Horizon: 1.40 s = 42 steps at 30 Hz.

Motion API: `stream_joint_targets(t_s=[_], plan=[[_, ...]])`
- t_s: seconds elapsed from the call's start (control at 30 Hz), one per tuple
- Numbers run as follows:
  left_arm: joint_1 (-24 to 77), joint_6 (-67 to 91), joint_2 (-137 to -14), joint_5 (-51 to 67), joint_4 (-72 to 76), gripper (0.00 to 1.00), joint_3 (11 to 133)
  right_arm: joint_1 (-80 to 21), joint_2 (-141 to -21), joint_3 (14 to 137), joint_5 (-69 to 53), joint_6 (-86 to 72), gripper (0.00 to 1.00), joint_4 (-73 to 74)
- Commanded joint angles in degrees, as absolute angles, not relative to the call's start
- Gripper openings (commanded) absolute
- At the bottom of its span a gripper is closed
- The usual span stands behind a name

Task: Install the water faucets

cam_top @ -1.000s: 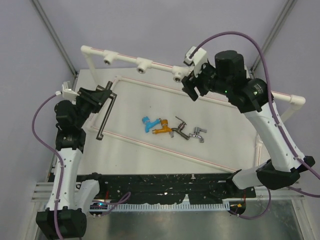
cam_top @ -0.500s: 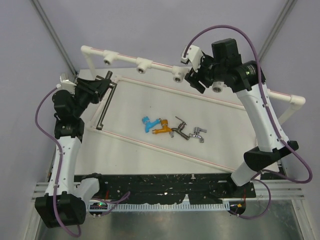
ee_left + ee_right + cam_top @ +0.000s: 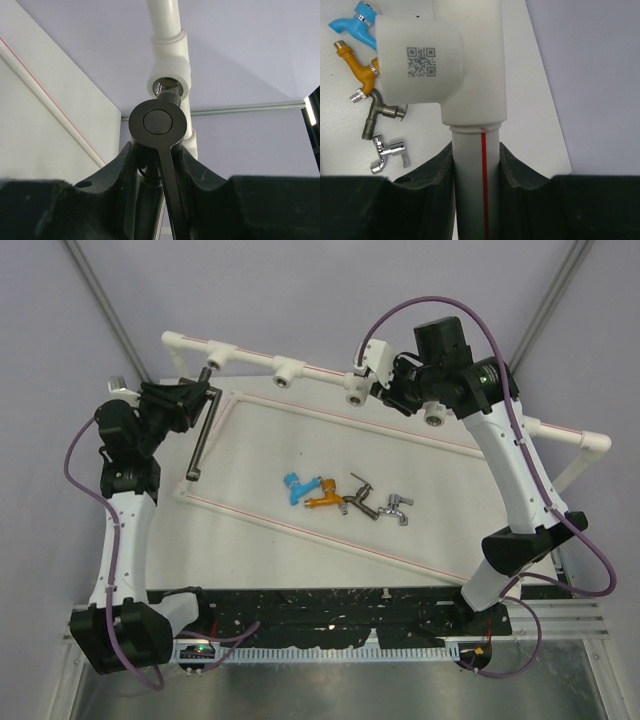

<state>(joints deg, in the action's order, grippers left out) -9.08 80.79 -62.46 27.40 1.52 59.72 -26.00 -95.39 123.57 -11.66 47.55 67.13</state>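
My left gripper point(image 3: 157, 155) is shut on the large dark-grey faucet point(image 3: 159, 125). Its threaded end point(image 3: 168, 96) sits at the mouth of a brass-lined socket point(image 3: 169, 82) on the white pipe frame. From above, the faucet's long arm point(image 3: 203, 430) hangs down from the leftmost socket point(image 3: 215, 360). My right gripper point(image 3: 476, 165) is shut on the frame's pipe point(image 3: 472, 185), just below a tee fitting point(image 3: 420, 65). Small blue point(image 3: 293, 486), orange point(image 3: 322, 498), dark metal point(image 3: 358, 495) and chrome point(image 3: 396, 508) faucets lie loose mid-table.
The white pipe frame point(image 3: 320, 373) runs along the table's back edge with more sockets point(image 3: 288, 371), and bends down at the right end point(image 3: 590, 443). A second white frame with a red stripe point(image 3: 330, 540) lies flat round the small faucets.
The right gripper moved down onto the frame's pipe and closed on it. The left arm carried the large faucet up and back, to the leftmost socket.
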Motion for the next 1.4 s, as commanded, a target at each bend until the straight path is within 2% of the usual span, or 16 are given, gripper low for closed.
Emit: stream_joint_targets(t_s=[0.0,0.53,1.37], plan=[[-10.7,80.3,-63.1,30.8,0.5,0.00,67.1,-26.0,-94.8,123.6,-12.8,48.6,0.05,67.8],[-11.3,74.5,-68.0,36.8,-10.0,0.00,74.3,-26.0,-90.7,117.5,-15.1,52.1,0.05,64.9],[-11.3,77.1,-71.7,38.1,-5.8,0.00,78.0,-26.2,-89.3,115.5,-16.1,53.3,0.05,63.5]])
